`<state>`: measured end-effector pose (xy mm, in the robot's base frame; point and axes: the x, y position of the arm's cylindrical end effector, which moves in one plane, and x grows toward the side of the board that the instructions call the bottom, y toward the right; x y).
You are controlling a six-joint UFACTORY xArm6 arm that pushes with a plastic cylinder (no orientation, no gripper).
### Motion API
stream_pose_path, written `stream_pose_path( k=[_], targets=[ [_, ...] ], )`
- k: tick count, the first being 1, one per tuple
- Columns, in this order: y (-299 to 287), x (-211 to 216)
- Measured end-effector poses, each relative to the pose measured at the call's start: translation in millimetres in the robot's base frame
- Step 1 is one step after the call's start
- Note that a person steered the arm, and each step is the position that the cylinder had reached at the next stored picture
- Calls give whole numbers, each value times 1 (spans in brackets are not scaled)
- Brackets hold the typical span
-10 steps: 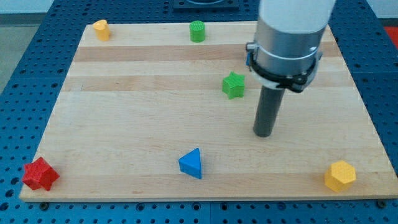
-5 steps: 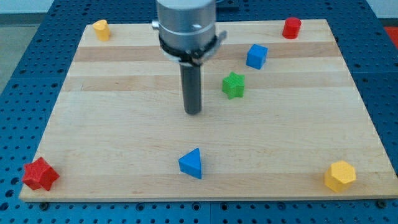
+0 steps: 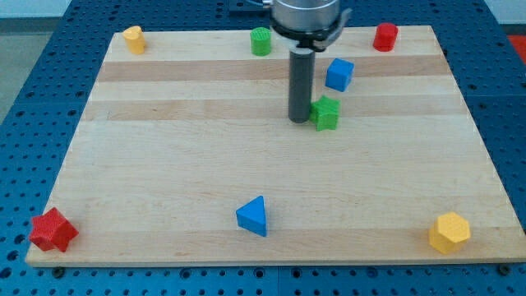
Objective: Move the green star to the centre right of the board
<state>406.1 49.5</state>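
Note:
The green star (image 3: 326, 113) lies on the wooden board (image 3: 164, 164), a little right of the middle and in the upper half. My tip (image 3: 299, 120) stands right against the star's left side, touching it. The dark rod rises from there to the arm at the view's top. A blue cube (image 3: 339, 74) sits just above and right of the star, apart from it.
A green cylinder (image 3: 260, 40) stands at the top middle, a red cylinder (image 3: 385, 36) at the top right, a yellow block (image 3: 133, 39) at the top left. A blue triangle (image 3: 253, 216) lies at the bottom middle, a red star (image 3: 53, 230) bottom left, a yellow hexagon (image 3: 449, 232) bottom right.
My tip swung from the star's right to its left, then came in against its left side. The green star has shifted a little to the right.

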Motion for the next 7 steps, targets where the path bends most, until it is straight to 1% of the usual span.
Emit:
stream_pose_path(
  k=[3, 5, 6, 7],
  targets=[
    [104, 0],
    [134, 0],
    [138, -5],
    [131, -52]
  ],
)
